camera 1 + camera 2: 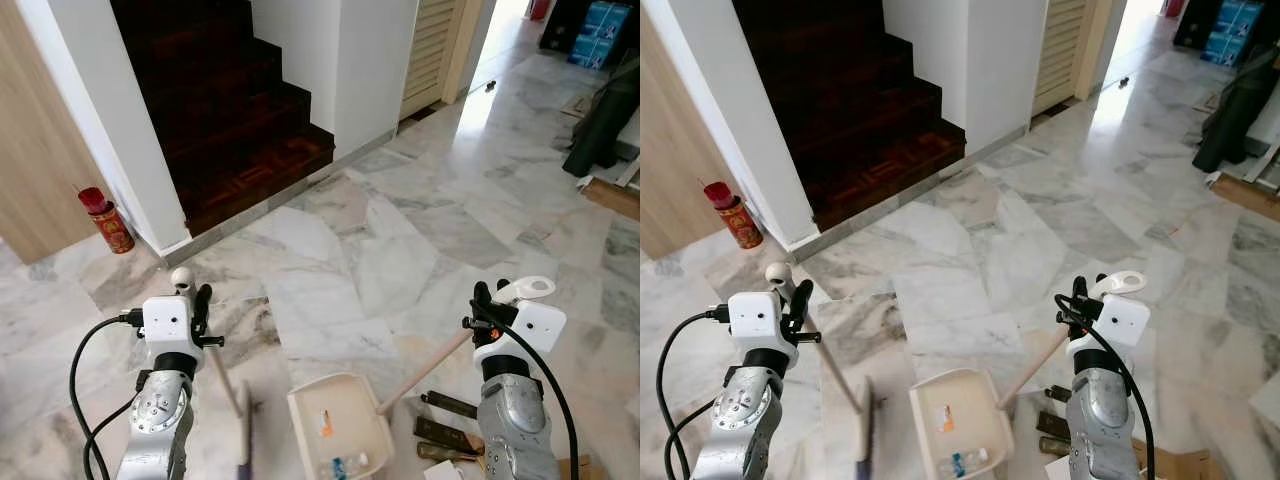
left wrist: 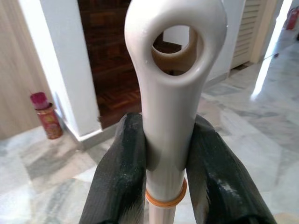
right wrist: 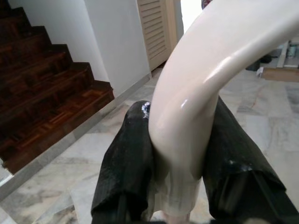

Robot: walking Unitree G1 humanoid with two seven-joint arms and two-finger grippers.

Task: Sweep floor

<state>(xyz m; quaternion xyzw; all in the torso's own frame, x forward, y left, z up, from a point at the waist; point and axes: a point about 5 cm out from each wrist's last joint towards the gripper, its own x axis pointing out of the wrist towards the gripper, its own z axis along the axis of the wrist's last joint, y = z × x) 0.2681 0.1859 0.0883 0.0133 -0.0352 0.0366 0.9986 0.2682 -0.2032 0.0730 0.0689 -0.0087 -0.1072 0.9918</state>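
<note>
My left gripper [image 1: 201,312] is shut on the cream top of a broom handle [image 2: 168,116]; the broom's wooden shaft [image 1: 228,380] slants down to its head [image 1: 243,440] on the marble floor. My right gripper [image 1: 484,305] is shut on the cream grip [image 3: 187,121] of a dustpan handle, whose shaft [image 1: 425,372] runs down to the cream dustpan [image 1: 340,425] lying between my arms. Small bits of litter [image 1: 326,422] lie inside the pan.
Dark wooden stairs [image 1: 230,110] rise ahead between white walls. A red canister [image 1: 108,220] stands by the left wall corner. A louvred door [image 1: 430,50] and a bright passage lie to the right. Dark flat items [image 1: 440,425] lie near my right arm; clutter [image 1: 600,120] stands far right.
</note>
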